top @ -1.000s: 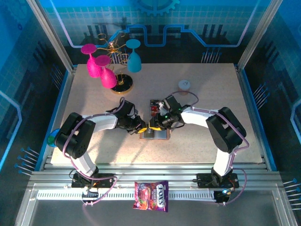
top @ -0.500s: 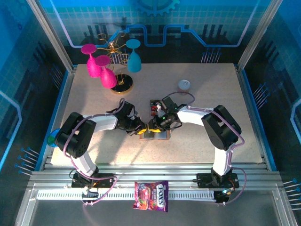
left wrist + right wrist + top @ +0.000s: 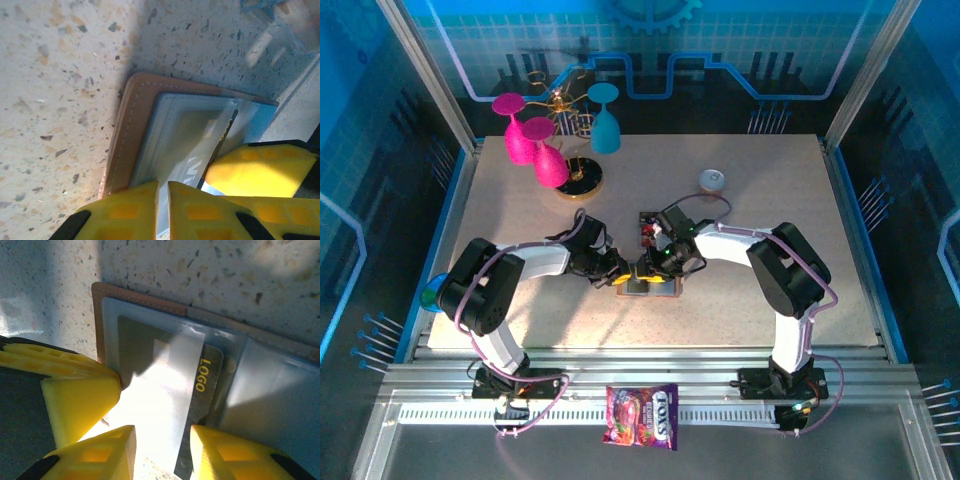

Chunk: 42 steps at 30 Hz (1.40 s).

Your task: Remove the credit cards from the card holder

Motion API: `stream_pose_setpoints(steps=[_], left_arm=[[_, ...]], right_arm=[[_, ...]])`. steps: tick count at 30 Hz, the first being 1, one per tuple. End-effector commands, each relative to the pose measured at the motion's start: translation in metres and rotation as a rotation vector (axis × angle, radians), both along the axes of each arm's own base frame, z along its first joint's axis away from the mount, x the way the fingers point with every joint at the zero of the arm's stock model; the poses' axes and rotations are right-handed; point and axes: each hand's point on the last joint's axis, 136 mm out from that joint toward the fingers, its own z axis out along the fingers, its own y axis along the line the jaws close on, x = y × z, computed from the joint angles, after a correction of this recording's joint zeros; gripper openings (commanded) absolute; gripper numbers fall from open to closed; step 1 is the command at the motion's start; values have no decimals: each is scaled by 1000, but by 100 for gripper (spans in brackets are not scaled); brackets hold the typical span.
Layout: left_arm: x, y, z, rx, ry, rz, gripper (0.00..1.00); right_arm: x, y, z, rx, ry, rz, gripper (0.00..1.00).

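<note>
Change: over the last second the right arm has come down a little, setting the right gripper closer over the wallet, which has not shifted.
Left gripper: jaws nearly together, bearing on the wallet's near edge; I cannot tell whether they pinch anything.
Right gripper: jaws apart, straddling the dark card marked LOGO, half out of its clear pocket.
Nearby: a clear plastic box with red things in it lies just beyond the wallet.
Meaning: likely lined up for a pull, no grip yet.
</note>
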Motion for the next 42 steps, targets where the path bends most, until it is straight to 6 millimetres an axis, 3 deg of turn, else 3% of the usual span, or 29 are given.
stream_pose_setpoints(steps=[1, 8, 19, 29, 42], left_arm=[[-4, 6, -8, 16, 28, -4, 15], [0, 4, 0, 9, 14, -3, 16], [6, 2, 20, 36, -28, -38, 15], [-2, -6, 11, 77, 2, -89, 10], [-9, 0, -6, 128, 42, -104, 9]], right_arm=[[-6, -6, -3, -65, 4, 22, 36], [-5, -6, 4, -63, -5, 22, 36], [7, -1, 31, 59, -53, -20, 34], [4, -13, 14, 48, -12, -27, 32], [0, -16, -4, 49, 26, -29, 31]])
